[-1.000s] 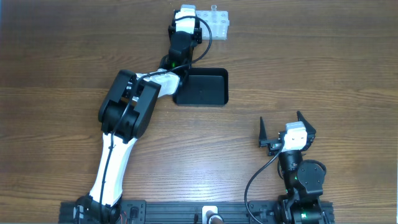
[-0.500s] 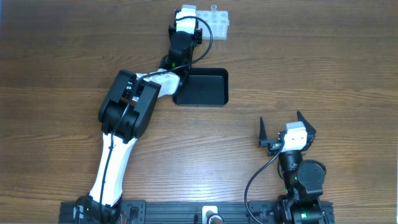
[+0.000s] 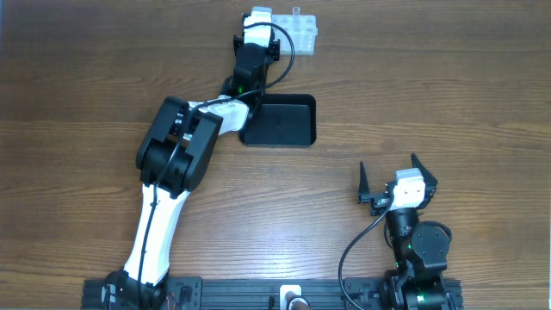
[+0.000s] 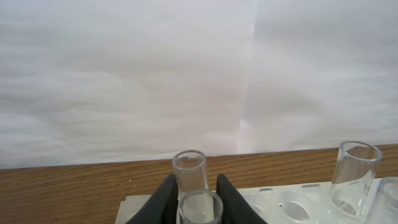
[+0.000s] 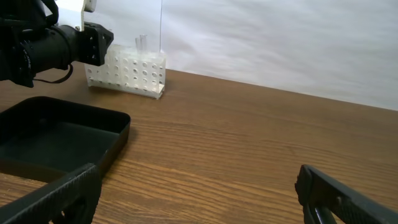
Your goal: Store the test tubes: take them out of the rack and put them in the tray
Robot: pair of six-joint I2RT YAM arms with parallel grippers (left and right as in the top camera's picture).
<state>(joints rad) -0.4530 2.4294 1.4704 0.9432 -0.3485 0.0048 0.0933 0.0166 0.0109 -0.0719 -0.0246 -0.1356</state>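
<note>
The white test tube rack [image 3: 301, 33] stands at the far edge of the table, just beyond the black tray [image 3: 297, 133]. My left gripper [image 3: 258, 19] is at the rack's left end. In the left wrist view its fingertips [image 4: 166, 198] press on both sides of a clear test tube [image 4: 200, 206] that stands in the rack [image 4: 280, 202]. A second tube [image 4: 189, 167] stands right behind it and a third tube [image 4: 356, 169] further along. My right gripper [image 3: 393, 182] rests open near the table's front right, holding nothing.
The right wrist view shows the tray [image 5: 68, 134] with nothing in it, the rack [image 5: 127, 73] behind it and the left arm [image 5: 56, 45] over them. Bare wooden table [image 3: 430, 95] lies right of the tray. A white wall backs the table.
</note>
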